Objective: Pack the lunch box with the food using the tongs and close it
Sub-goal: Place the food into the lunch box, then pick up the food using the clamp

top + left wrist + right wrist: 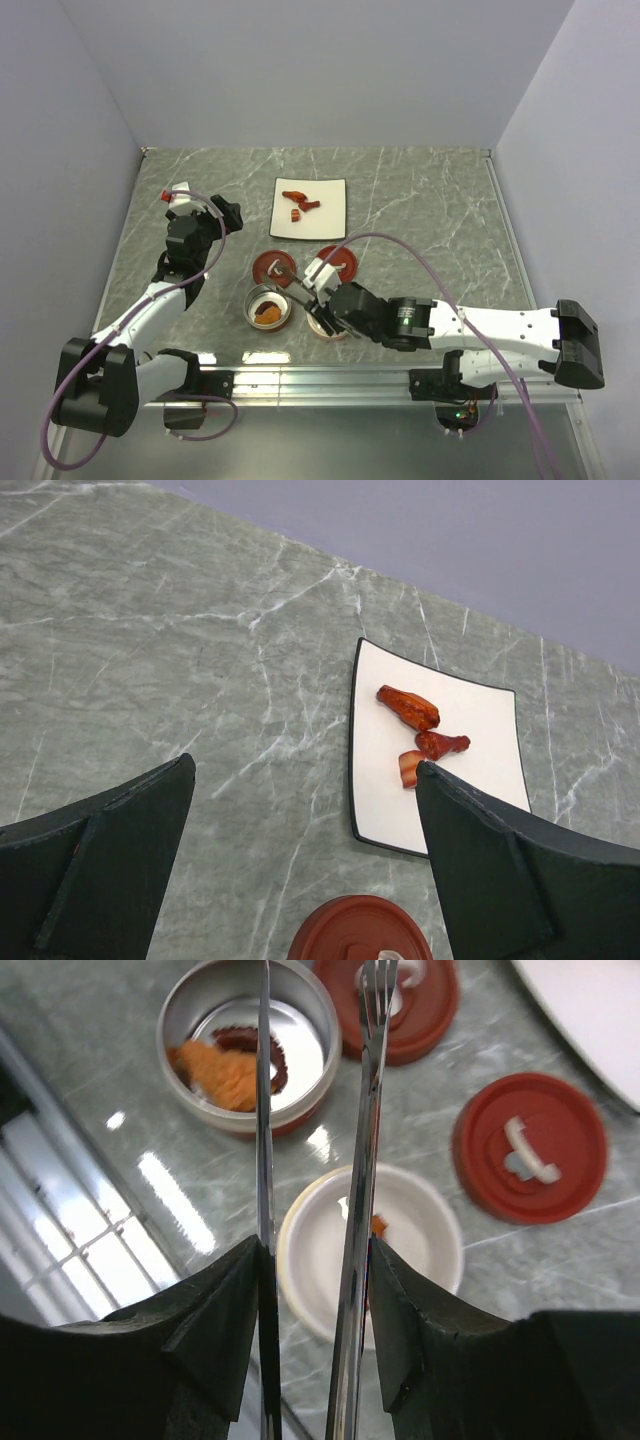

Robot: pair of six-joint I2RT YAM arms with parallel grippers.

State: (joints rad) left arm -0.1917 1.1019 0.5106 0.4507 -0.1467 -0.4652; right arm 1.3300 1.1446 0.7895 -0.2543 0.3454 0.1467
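Observation:
My right gripper (315, 1250) is part open around the tongs (362, 1120), one finger pressed on the outside of each arm, and the two silvery arms stand apart. Their tips hang empty over a red lid (400, 1000) and the round metal tin (240, 1045) of the lunch box, which holds orange and dark red food. Just below the tongs is a white bowl (420, 1260) with one orange morsel (378, 1225). In the top view the right gripper (316, 280) hovers over that bowl (328, 328). Three red-brown pieces of food (408, 707) lie on the white plate (385, 800). My left gripper (305, 768) is open and empty.
A second red lid (530, 1145) with a white handle lies behind the bowl; both lids (335, 262) sit between the plate (330, 222) and the containers. The left gripper (225, 212) is left of the plate. A metal rail (300, 380) runs along the near edge.

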